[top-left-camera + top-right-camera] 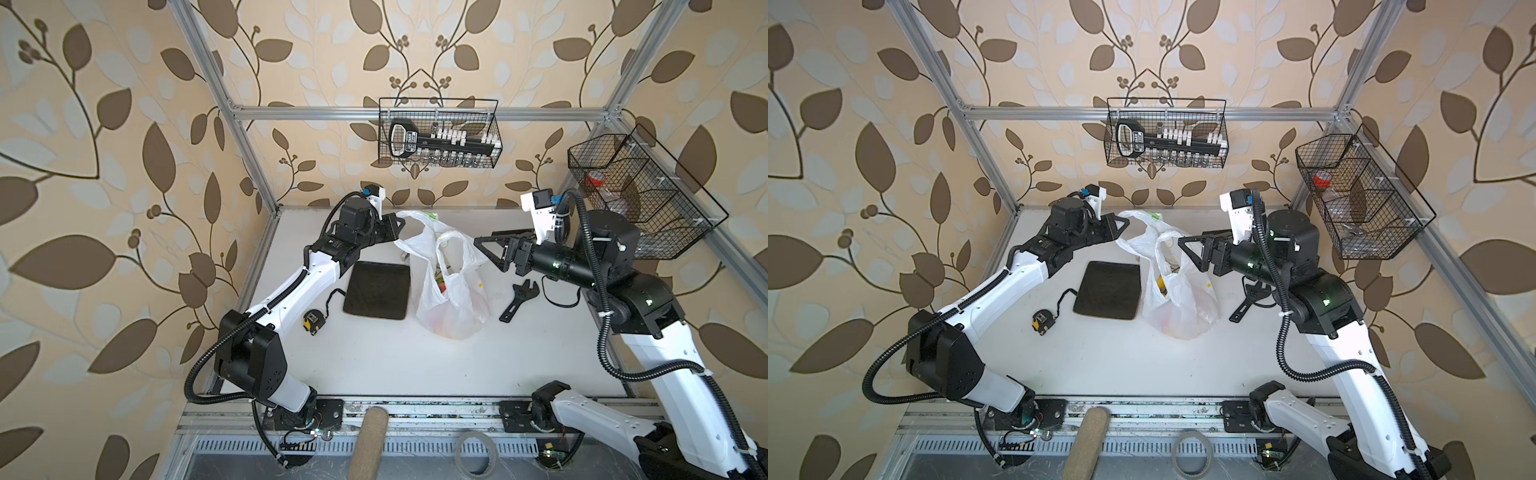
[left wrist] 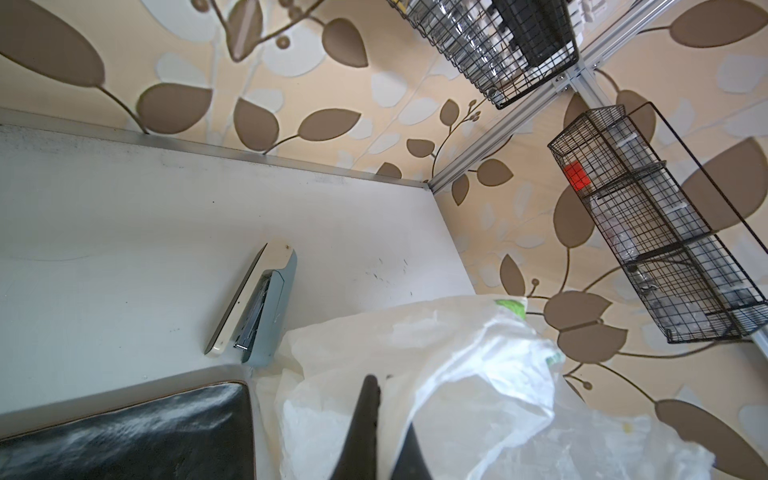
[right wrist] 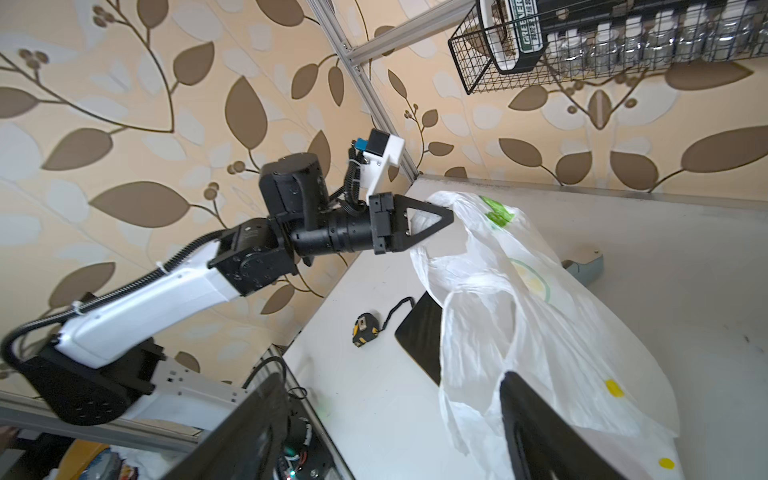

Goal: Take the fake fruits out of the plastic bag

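Translucent plastic bag [image 1: 453, 303], left pincer [image 1: 401, 226] clamped (handle)

Translucent white plastic bag [image 1: 453, 299], yellow-green print; black plate [image 1: 377, 290]

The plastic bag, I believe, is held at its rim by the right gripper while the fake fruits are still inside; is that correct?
Not quite: the left gripper holds the plastic bag at its rim, as the right wrist view shows; the right gripper stands open beside it. The fake fruits are still inside.
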